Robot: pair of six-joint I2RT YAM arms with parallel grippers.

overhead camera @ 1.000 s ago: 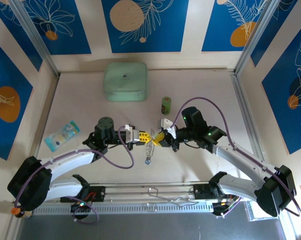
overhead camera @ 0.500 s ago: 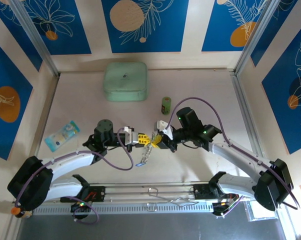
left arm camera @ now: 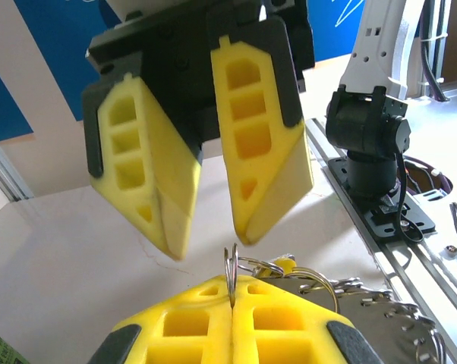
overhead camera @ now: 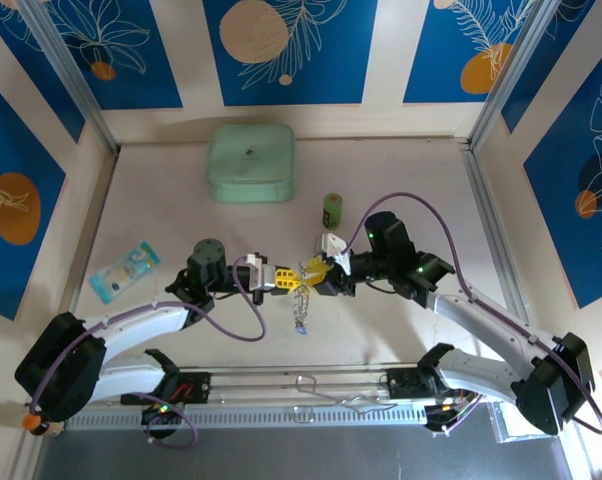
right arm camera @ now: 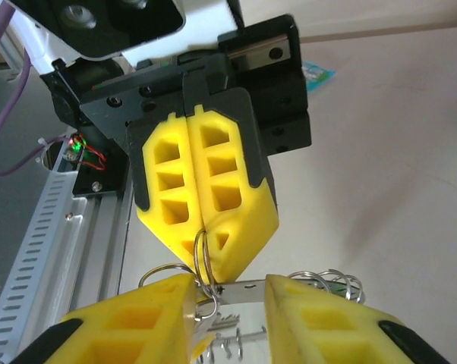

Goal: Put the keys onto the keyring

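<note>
My left gripper (overhead camera: 287,278) is shut on the keyring (left arm camera: 231,267), a thin silvery double ring standing on edge between its yellow fingers (left arm camera: 289,326). That ring (right arm camera: 203,258) also appears in the right wrist view, pinched at the tip of the left gripper (right arm camera: 205,236). From it hangs a silvery bunch of small rings and keys (overhead camera: 301,308) with a blue bit at the bottom. My right gripper (overhead camera: 316,272) faces the left one tip to tip and is open. Its fingers (right arm camera: 149,318) stand on either side of a flat metal piece (right arm camera: 247,289) and a key blade (right arm camera: 227,324).
A mint-green square box (overhead camera: 250,162) sits at the back of the table. A small green cylinder (overhead camera: 332,209) stands just behind the right gripper. A blue-and-white packet (overhead camera: 124,269) lies at the left. A metal rail (overhead camera: 301,385) runs along the near edge.
My right gripper has gone from shut to open and risen slightly. The hanging bunch has swung and now hangs straight under the left gripper, which stays shut.
</note>
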